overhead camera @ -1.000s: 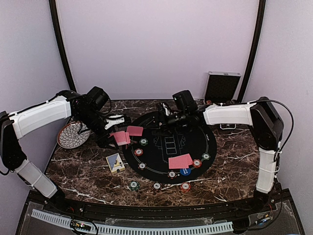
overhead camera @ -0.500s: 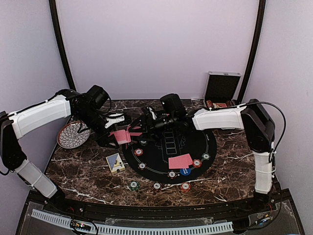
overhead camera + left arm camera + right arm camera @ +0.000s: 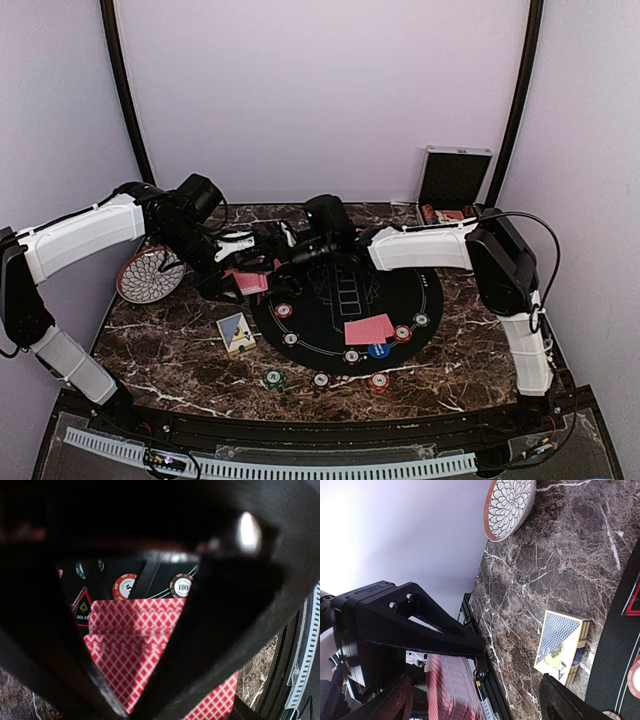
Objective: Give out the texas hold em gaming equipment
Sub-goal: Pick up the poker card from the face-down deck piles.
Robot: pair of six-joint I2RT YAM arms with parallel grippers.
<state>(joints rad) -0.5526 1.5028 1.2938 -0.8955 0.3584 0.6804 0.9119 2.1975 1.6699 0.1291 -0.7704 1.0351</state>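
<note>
Marble table, left hand pinching red-backed cards, faces hidden, right hand spread, fingertips cropped.

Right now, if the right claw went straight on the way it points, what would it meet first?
Most likely the red-backed playing cards pinched in the left claw: the right wrist view shows them dead ahead between the open fingers of the right claw. The remaining gap is unclear.

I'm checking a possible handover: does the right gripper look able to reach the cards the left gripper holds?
Probably yes: the right gripper is open beside the cards pinched in the left gripper, with nothing seen between them.
</note>
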